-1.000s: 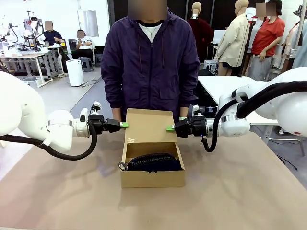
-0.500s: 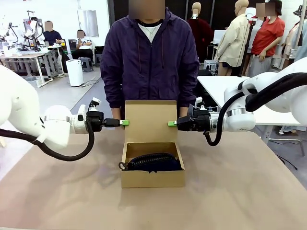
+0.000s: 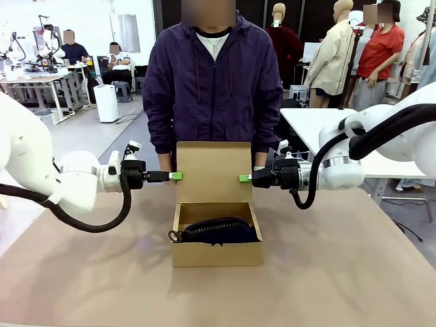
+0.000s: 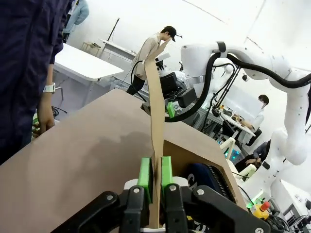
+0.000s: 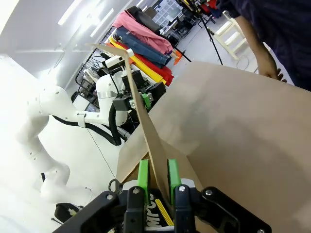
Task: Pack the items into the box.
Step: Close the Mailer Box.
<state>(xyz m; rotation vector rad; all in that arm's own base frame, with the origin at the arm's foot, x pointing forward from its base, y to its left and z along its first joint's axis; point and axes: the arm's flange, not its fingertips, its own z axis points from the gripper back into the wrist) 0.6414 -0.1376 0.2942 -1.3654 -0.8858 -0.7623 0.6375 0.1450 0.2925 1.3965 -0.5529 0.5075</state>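
Lid flap (image 3: 213, 172) between both pincers

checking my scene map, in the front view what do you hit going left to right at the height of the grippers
left gripper, pinching the lid's left edge → the box's upright lid flap → right gripper, pinching the lid's right edge
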